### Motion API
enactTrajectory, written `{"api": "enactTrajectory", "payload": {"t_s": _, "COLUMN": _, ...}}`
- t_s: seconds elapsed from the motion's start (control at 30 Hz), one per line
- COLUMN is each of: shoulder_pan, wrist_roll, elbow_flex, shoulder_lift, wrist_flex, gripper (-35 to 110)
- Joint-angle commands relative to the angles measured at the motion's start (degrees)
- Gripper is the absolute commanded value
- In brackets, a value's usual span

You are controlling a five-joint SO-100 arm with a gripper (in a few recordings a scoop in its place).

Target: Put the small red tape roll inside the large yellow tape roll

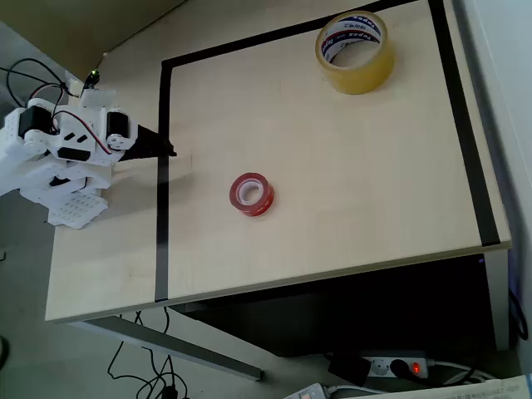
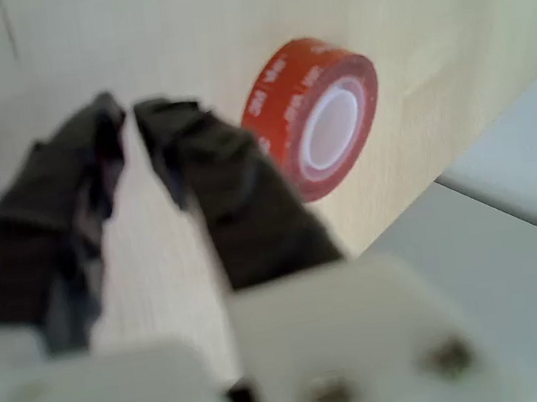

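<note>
The small red tape roll point(image 1: 252, 194) lies flat near the middle of the light wooden table; in the wrist view the red tape roll point(image 2: 314, 118) sits ahead and to the right of the fingertips. The large yellow tape roll point(image 1: 356, 50) stands flat at the far right corner, its white core printed in blue and red. My gripper point(image 1: 169, 151) hovers at the table's left side, well left of the red roll. Its black fingers point(image 2: 226, 187) are shut, with only a thin slit between the tips and nothing held, as the gripper point(image 2: 127, 116) shows in the wrist view.
Black tape lines point(image 1: 162, 183) mark a rectangle on the table point(image 1: 332, 233). The white arm base point(image 1: 58, 158) stands at the left edge. Below the front edge, cables and a power strip point(image 1: 399, 366) lie on the floor.
</note>
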Motion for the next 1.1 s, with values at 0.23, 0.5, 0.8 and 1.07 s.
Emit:
{"api": "enactTrajectory", "payload": {"t_s": 0.23, "shoulder_pan": -1.1, "wrist_roll": -2.2, "elbow_flex": 3.5, "shoulder_lift": -0.4, "wrist_flex": 5.6, "gripper": 0}}
{"api": "enactTrajectory", "payload": {"t_s": 0.5, "shoulder_pan": 4.8, "wrist_roll": -2.2, "elbow_flex": -7.1, "shoulder_lift": -1.3, "wrist_flex": 6.1, "gripper": 0}}
{"api": "enactTrajectory", "payload": {"t_s": 0.8, "shoulder_pan": 11.8, "wrist_roll": -1.0, "elbow_flex": -37.3, "shoulder_lift": -39.6, "wrist_flex": 2.6, "gripper": 0}}
{"api": "enactTrajectory", "payload": {"t_s": 1.07, "shoulder_pan": 21.5, "wrist_roll": -9.4, "elbow_flex": -56.5, "shoulder_lift": -66.5, "wrist_flex": 2.4, "gripper": 8}}
